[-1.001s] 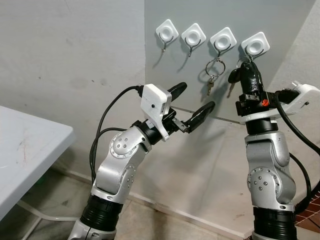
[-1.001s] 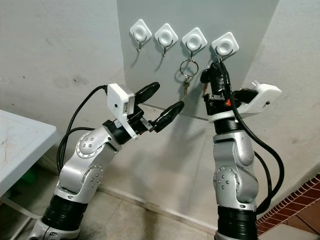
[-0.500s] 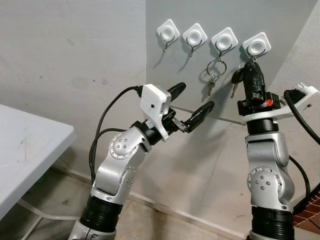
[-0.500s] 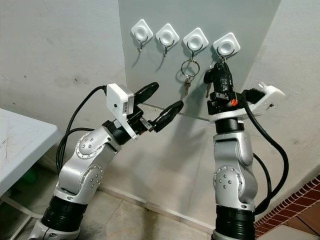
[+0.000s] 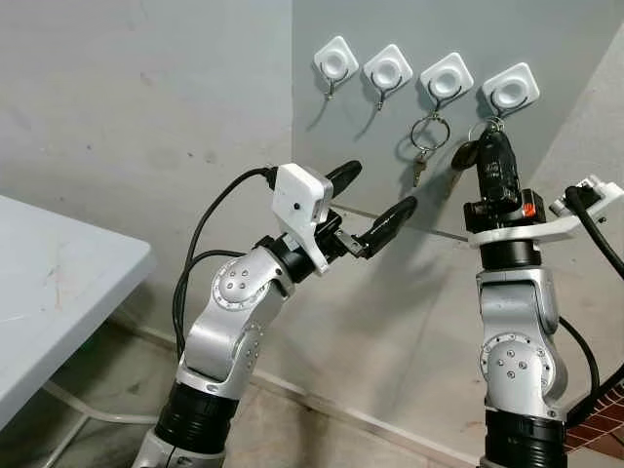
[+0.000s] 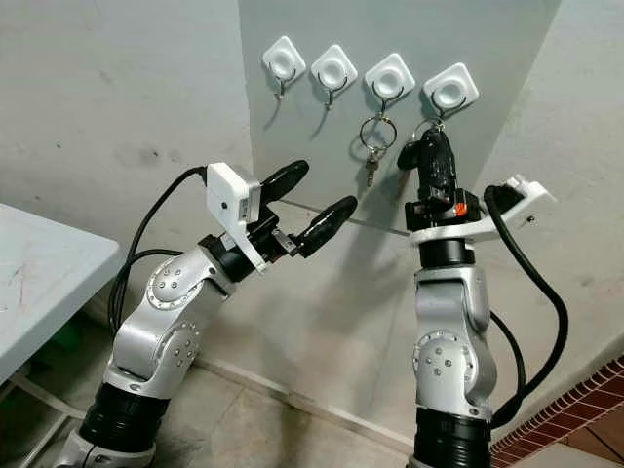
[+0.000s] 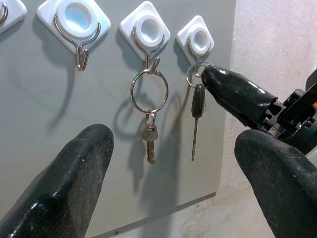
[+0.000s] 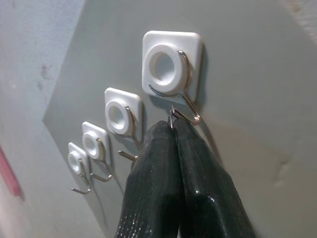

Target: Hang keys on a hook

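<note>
Four white hooks; two key sets. Right gripper pinches the black-headed key's ring at the rightmost hook; left gripper wide open.

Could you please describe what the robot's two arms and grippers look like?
Both arms are silver metal with round bolted joints and black ribbed bases. Thick black cables loop to white boxy wrist modules. The left gripper and right gripper each have two long glossy black fingers; the right wrist bears a small orange mark.
</note>
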Controlling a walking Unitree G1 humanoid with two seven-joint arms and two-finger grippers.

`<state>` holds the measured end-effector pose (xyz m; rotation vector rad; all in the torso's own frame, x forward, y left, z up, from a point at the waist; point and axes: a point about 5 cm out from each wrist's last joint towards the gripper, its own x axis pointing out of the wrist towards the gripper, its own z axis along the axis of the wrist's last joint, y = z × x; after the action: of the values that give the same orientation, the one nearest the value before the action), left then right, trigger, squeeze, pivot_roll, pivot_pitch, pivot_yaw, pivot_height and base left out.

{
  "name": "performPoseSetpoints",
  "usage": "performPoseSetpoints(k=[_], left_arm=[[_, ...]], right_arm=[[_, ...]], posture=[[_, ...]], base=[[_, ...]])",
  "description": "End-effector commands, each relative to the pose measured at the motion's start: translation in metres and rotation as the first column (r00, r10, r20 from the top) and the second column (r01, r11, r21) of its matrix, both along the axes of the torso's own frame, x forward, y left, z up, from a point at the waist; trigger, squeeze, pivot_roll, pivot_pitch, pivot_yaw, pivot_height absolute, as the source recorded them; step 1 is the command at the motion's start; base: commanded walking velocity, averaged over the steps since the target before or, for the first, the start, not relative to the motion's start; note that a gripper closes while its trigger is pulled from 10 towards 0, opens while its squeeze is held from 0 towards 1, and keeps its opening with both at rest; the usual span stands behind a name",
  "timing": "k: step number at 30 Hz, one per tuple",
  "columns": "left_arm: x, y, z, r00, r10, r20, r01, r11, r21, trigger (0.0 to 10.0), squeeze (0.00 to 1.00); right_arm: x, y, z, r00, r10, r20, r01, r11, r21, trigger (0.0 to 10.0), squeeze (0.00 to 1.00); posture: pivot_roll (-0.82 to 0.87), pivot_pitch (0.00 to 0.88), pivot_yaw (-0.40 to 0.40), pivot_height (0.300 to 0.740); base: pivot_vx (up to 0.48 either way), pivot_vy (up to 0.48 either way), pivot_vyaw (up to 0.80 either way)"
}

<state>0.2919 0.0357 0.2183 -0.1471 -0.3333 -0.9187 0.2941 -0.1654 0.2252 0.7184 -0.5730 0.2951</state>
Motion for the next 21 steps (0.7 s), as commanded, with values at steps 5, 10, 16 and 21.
performPoseSetpoints(k=[5, 10, 16, 21], left_arm=[[-0.0021, 0.0000, 0.0048, 1.000, -0.002, 0.012, 0.002, 1.000, -0.007, 10.0, 0.00], [-0.0021, 0.0002, 0.0051, 1.000, 0.000, 0.011, 0.000, 1.000, -0.010, 10.0, 0.00], [-0.0019, 0.0001, 0.0054, 1.000, 0.002, 0.013, -0.002, 1.000, -0.010, 10.0, 0.00], [-0.0020, 0.0000, 0.0058, 1.000, 0.002, 0.012, -0.002, 1.000, -0.011, 10.0, 0.00]], right_arm=[[-0.0039, 0.0018, 0.0088, 0.999, 0.023, 0.047, -0.023, 1.000, 0.008, 10.0, 0.00], [-0.0038, -0.0003, 0.0087, 0.999, 0.019, 0.044, -0.020, 0.999, 0.028, 10.0, 0.00], [-0.0037, -0.0016, 0.0103, 0.998, 0.022, 0.056, -0.025, 0.999, 0.045, 10.0, 0.00], [-0.0057, -0.0001, 0.0130, 0.996, 0.036, 0.078, -0.040, 0.998, 0.048, 10.0, 0.00]], posture=[[-0.02, 0.008, -0.022, 0.740], [-0.02, 0.008, -0.022, 0.740], [-0.01, 0.008, -0.023, 0.740], [-0.01, 0.009, -0.024, 0.740]], base=[[0.000, 0.000, 0.00], [0.000, 0.000, 0.00], [0.000, 0.000, 0.00], [0.000, 0.000, 0.00]])
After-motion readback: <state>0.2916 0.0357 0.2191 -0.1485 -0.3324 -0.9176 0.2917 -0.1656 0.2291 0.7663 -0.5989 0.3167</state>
